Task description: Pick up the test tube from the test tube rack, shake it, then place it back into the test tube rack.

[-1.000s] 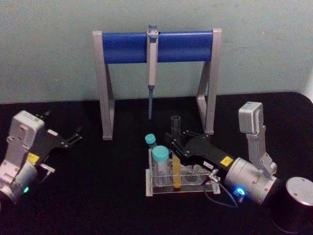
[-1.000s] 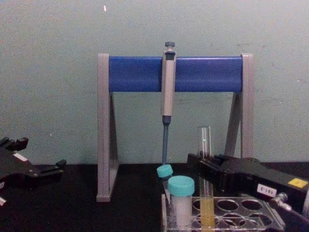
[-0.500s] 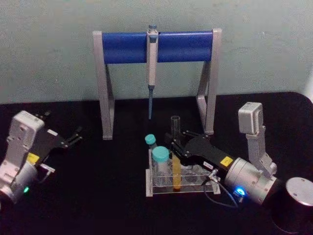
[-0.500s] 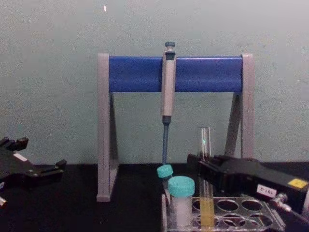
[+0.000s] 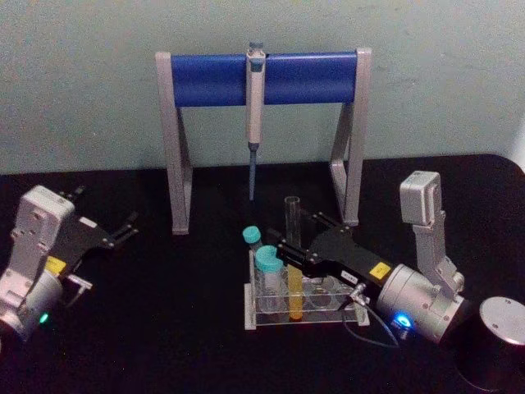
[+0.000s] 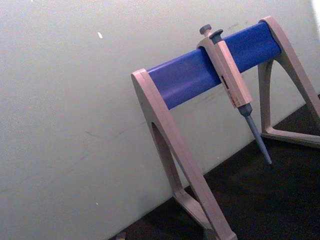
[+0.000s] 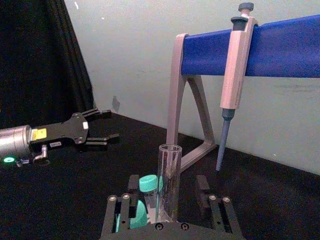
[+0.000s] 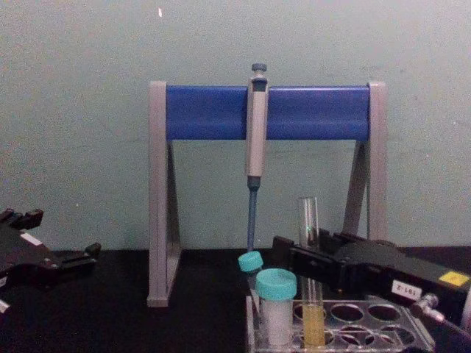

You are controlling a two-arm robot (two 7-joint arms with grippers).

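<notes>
The test tube (image 5: 292, 238), clear glass with yellow-orange liquid at its bottom, stands upright in the low clear test tube rack (image 5: 271, 319) at the table's middle. My right gripper (image 5: 299, 233) reaches in from the right, open, with one black finger on each side of the tube's middle. In the right wrist view the test tube (image 7: 168, 185) rises between the spread fingers (image 7: 202, 186), with gaps on both sides. From the chest view the test tube (image 8: 310, 265) stands in the rack (image 8: 368, 327) with the right gripper (image 8: 303, 251) around it. My left gripper (image 5: 123, 229) rests open at the far left.
Two teal-capped white vials (image 5: 267, 264) stand in the rack's left end, beside the tube. Behind it stands a grey-and-blue stand (image 5: 262, 78) with a hanging pipette (image 5: 254, 115). A dark grey cylinder (image 5: 499, 345) stands at the near right corner of the black table.
My right gripper has opened, so its fingers now reach past the tube on both sides. The tube stays in the rack. The left arm has not moved.
</notes>
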